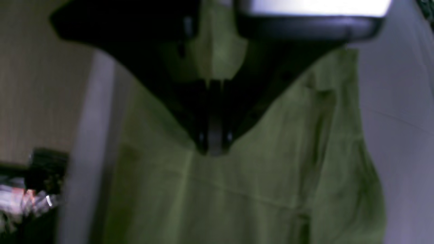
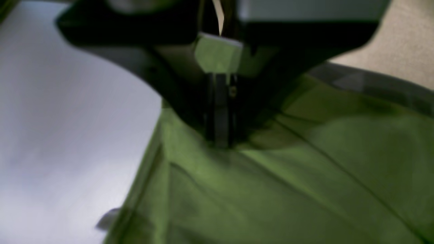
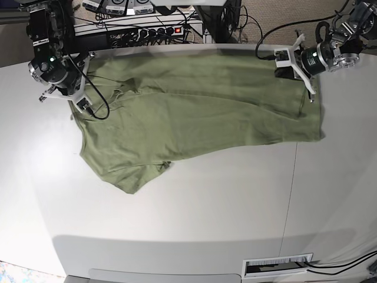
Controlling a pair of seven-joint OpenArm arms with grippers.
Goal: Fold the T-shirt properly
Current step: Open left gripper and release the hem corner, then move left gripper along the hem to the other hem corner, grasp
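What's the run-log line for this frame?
left gripper: shut on T-shirt edge | right gripper: shut on T-shirt edge | T-shirt: spread on white table, one sleeve toward the front | fold: not done

A pale grey bench (image 3: 177, 218) is filling most of the base view, with soft light falling across it. Behind its far edge, a power strip (image 3: 159, 30) and tangled black cables (image 3: 241, 23) are lying on beige carpet (image 3: 277, 12).
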